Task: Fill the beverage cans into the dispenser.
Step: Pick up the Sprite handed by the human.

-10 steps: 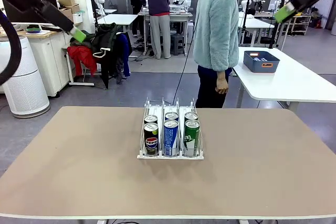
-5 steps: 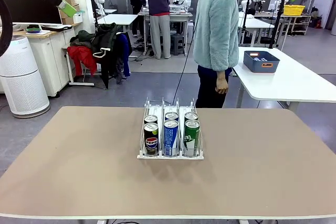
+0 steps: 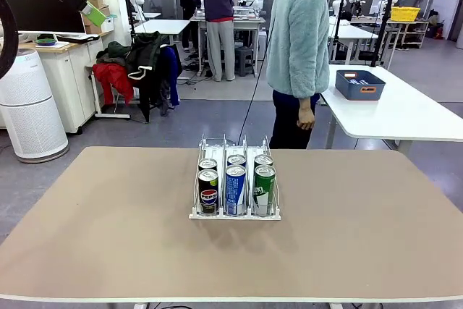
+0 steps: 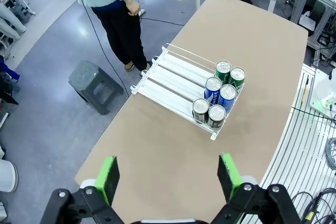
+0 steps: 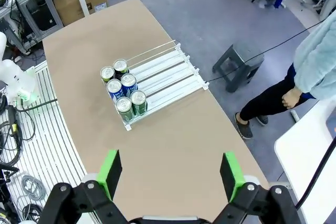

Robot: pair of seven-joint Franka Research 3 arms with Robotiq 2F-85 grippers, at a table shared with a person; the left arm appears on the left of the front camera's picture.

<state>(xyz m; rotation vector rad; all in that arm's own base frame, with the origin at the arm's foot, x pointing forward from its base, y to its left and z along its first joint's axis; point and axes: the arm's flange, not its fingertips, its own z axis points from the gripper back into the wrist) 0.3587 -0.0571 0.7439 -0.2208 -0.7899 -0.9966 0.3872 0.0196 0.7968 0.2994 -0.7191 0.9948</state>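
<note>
Where its three lanes end, the white dispenser [image 4: 173, 80] holds six silver-topped cans [image 3: 236, 189].

labels of the rear beverage cans [image 3: 236, 160], behind front cans [image 3: 236, 192]

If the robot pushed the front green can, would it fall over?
Probably not sideways: the green can stands upright between the rack's dividers. Tall and slim, it might tip on bare table, then roll. Shiny metal looks slippery.
</note>
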